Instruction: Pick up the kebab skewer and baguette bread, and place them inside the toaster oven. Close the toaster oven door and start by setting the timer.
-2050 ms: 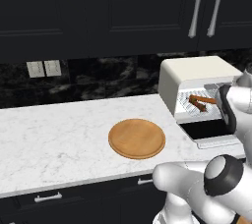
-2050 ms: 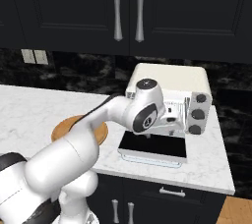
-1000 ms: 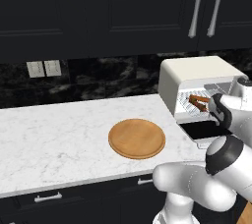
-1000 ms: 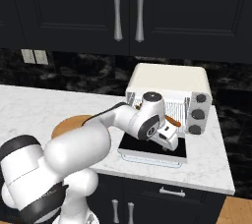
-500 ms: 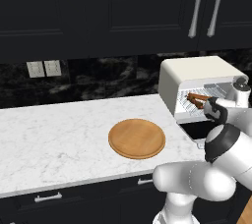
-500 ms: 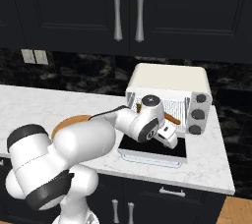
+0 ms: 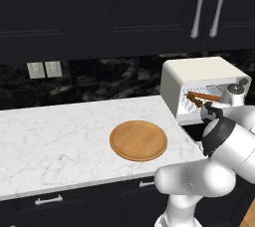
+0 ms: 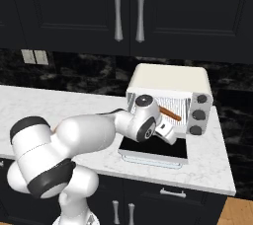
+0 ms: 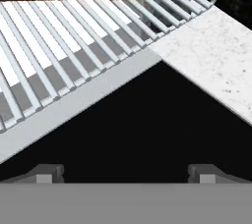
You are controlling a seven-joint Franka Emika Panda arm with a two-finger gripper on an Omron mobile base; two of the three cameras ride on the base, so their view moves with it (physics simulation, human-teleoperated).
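From my station I see the toaster oven [image 7: 199,79] standing at the right end of the marble worktop [image 7: 55,141], its door [image 8: 154,151] folded down flat in front of the opening. The baguette bread [image 8: 170,114] lies on the wire rack [image 9: 59,56] inside the oven; in the left base view it shows as a slim orange-brown stick [image 7: 205,96] slanting across the opening. Just beside it on the rack sits a short dark red-brown piece that I take for the kebab skewer [image 7: 194,101], though it is too small for me to be sure.

My gripper [image 9: 125,171] hangs just above the lowered door, right in front of the rack's edge. Its two fingertips [image 9: 47,171] stand wide apart with nothing between them, so it is open and empty. In the hand view the baguette runs along the top, resting across the rack bars.

The round wooden plate [image 7: 138,140] sits bare near the middle of the worktop, well apart from the oven.
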